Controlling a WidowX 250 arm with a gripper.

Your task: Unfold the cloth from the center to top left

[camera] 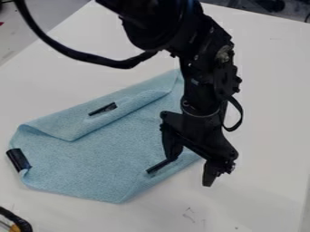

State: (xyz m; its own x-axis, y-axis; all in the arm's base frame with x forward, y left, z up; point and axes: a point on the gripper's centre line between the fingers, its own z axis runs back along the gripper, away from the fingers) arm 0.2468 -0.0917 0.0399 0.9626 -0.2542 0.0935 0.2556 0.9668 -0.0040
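Note:
The light blue cloth (100,158) lies on the white table, its upper-left side folded inward as a long flap (72,127) that runs from the left up towards the top. My gripper (190,171) hangs at the cloth's lower right, open, with one finger over the cloth and the other over bare table past its edge. Nothing shows between the fingers. The arm hides the cloth's right part.
A black strip (103,108) sits on the flap, a black piece (18,159) at the cloth's left corner and another dark strip (158,166) beside the left finger. The white table (266,113) extends around the cloth. A dark cable (15,219) is at the lower left.

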